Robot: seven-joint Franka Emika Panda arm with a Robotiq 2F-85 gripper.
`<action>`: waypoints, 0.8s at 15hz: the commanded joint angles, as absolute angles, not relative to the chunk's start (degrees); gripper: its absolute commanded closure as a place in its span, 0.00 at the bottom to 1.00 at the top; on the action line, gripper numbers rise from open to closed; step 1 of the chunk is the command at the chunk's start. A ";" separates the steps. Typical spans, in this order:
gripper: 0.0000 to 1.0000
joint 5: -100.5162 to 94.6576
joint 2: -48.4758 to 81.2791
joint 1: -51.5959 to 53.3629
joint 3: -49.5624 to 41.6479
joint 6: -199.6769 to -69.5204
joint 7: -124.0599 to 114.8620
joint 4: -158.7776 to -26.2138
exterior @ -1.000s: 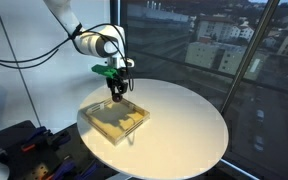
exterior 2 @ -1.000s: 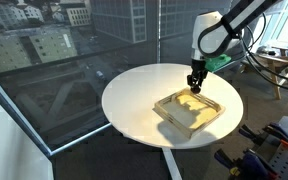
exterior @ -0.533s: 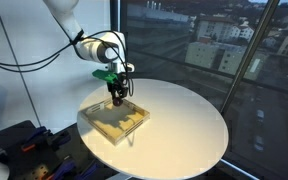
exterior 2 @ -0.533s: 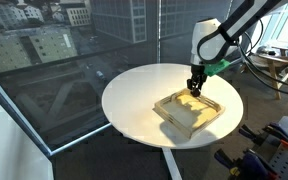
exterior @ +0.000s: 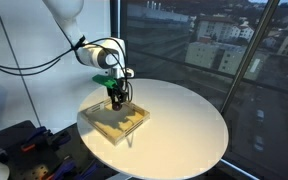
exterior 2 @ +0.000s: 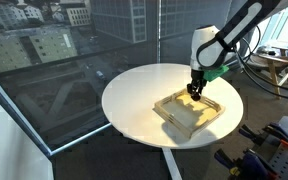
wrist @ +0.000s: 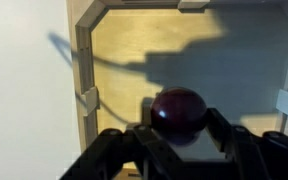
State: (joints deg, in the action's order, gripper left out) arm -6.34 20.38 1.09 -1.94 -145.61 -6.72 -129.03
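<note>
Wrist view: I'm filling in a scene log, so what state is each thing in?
gripper: jaws shut on the dark red ball, over the tray.
dark red ball: gripped between the jaws.
wooden tray: flat on the table, open on top.
round table: upright, bearing the tray.

Your arm (exterior: 102,52) is white with rounded joints. A green bracket (exterior: 106,77) sits at its wrist above the black claw (exterior: 115,99), and black cables (exterior: 24,62) hang behind.
</note>
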 commanded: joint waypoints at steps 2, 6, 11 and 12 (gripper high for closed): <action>0.67 -7.24 22.02 2.09 -3.28 -147.13 -8.57 -128.75; 0.67 -7.32 23.42 2.37 -4.03 -147.78 -8.94 -128.59; 0.67 -7.26 24.12 2.73 -4.68 -147.87 -9.33 -128.50; 0.67 -7.28 24.15 2.78 -4.74 -147.80 -9.38 -128.51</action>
State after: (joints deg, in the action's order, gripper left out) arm -6.34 23.90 1.86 -3.79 -147.37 -7.65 -128.94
